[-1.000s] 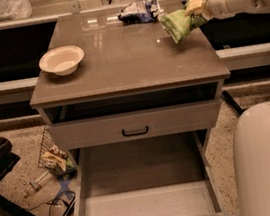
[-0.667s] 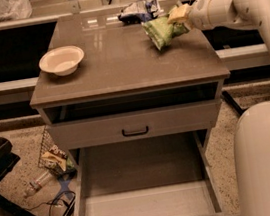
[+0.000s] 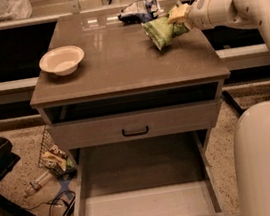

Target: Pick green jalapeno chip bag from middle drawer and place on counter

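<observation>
The green jalapeno chip bag (image 3: 159, 31) hangs over the back right part of the counter (image 3: 118, 64), its lower tip close to the surface. My gripper (image 3: 178, 16) reaches in from the right and is opening at the bag's upper right end. The middle drawer (image 3: 147, 206) is pulled out at the bottom of the view, and its flat grey floor is bare.
A white bowl (image 3: 62, 59) sits on the counter's left side. A blue-and-white snack bag (image 3: 138, 12) lies at the back edge, just left of the green bag. A shut drawer front with a black handle (image 3: 134, 129) is under the counter. My base (image 3: 269, 160) fills the lower right. Litter (image 3: 56, 159) lies on the floor at left.
My gripper has carried the green bag leftward over the counter, toward the blue-and-white bag. Over the last stretch it has barely moved.
</observation>
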### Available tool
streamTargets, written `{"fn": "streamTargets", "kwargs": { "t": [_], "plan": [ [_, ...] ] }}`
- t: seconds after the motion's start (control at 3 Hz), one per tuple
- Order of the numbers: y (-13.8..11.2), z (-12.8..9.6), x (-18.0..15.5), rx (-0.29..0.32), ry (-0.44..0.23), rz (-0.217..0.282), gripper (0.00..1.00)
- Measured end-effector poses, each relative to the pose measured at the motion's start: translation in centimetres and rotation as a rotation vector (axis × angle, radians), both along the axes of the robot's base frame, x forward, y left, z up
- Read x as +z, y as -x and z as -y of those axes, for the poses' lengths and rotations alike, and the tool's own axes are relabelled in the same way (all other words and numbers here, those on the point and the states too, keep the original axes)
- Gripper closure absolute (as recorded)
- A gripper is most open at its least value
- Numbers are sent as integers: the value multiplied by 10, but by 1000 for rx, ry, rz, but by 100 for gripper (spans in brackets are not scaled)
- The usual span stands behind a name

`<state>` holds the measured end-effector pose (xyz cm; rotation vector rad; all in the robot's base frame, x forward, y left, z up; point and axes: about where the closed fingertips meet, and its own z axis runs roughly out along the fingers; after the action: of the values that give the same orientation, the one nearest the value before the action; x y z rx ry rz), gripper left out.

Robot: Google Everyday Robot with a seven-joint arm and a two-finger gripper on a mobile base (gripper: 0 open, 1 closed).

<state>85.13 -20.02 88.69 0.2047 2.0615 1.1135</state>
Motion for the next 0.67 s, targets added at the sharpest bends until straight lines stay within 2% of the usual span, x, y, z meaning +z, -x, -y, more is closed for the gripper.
{"fn": "streamTargets", "kwargs": {
  "t": [0.33,0.67],
  "plan": [
    [-1,-4,-2,5,-1,-3,29],
    [-2,-10,-5,12,-3,-7,0]
  ]
}}
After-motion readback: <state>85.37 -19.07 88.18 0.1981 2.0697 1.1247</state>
